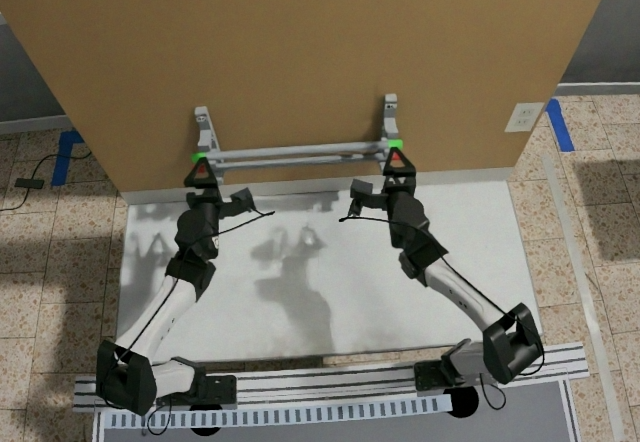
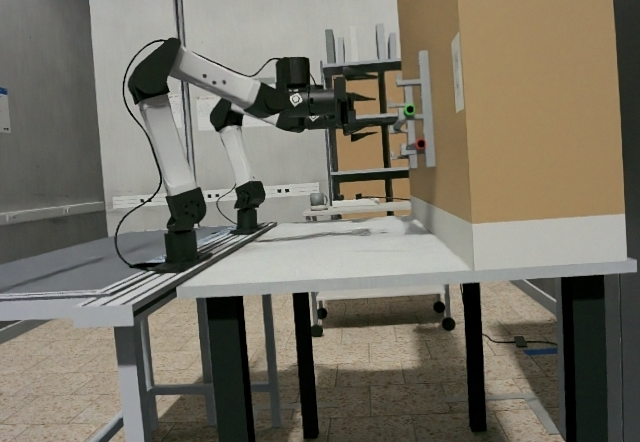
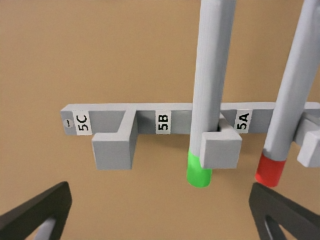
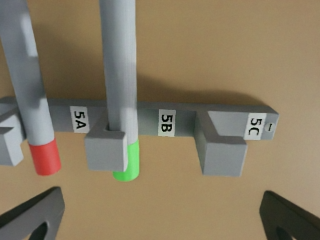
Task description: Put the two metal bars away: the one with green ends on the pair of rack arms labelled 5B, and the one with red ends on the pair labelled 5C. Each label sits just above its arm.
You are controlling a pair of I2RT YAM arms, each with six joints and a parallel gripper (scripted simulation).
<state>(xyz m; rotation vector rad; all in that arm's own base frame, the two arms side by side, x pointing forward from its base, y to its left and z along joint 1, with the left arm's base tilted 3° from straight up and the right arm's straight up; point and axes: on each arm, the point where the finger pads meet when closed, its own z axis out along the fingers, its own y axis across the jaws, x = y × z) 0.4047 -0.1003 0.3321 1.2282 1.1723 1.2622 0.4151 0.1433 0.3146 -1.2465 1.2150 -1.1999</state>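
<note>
The green-ended bar (image 1: 294, 150) (image 2: 409, 110) (image 3: 210, 65) (image 4: 120, 60) lies across the middle arms, labelled 5B. The red-ended bar (image 1: 294, 162) (image 2: 420, 143) (image 3: 290, 90) (image 4: 30, 75) lies lower, on the arms labelled 5A. The top arms (image 3: 113, 152) (image 4: 223, 159), labelled 5C, are empty. My left gripper (image 1: 201, 164) (image 3: 160, 191) is open and empty, facing the left rack. My right gripper (image 1: 395, 155) (image 4: 162, 199) is open and empty, facing the right rack. Both are in front of the wall, with no bar between their fingers.
The brown wall (image 1: 299, 65) (image 2: 537, 91) carries both racks and stands at the back of the white table (image 1: 361, 303) (image 2: 330, 261). A wall outlet (image 1: 524, 117) is to the right of the racks. Cables hang beside both wrists.
</note>
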